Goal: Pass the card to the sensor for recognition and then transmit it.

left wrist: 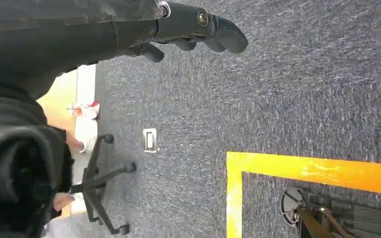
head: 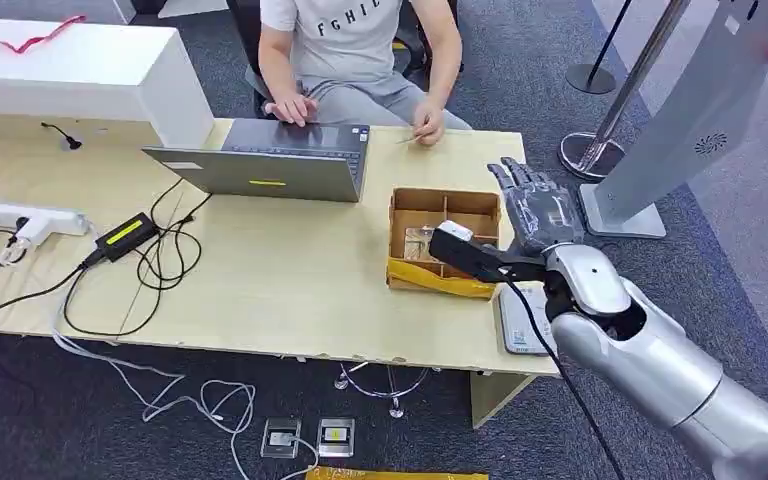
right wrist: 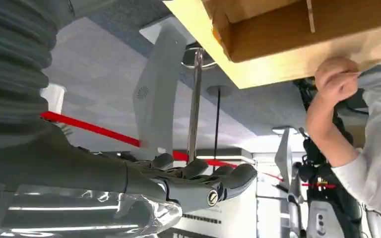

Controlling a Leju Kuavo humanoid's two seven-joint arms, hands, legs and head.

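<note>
Early step, by the look of it: nothing picked up yet. Right hand [head: 538,208] empty, fingers stretched flat, hovering just beside the cardboard box [head: 444,240] on the tabletop [head: 280,280]. Left hand [left wrist: 198,29] hanging over carpet, fingers extended, empty. Cards [head: 420,242] apparently lying inside the box. Next: reach in, pinch one card.

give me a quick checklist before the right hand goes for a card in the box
1. Right hand free, holding nothing: ok; it sits beside the cardboard box, fingers extended.
2. Card visible in the box: cannot tell; something pale lies in one compartment.
3. Sensor within reach: ok; it lies on the table edge under the right forearm.
4. Person's hand away from the box: ok; it rests near the table's far edge.
5. Left hand out of the way: ok; it hangs over the carpet.
</note>
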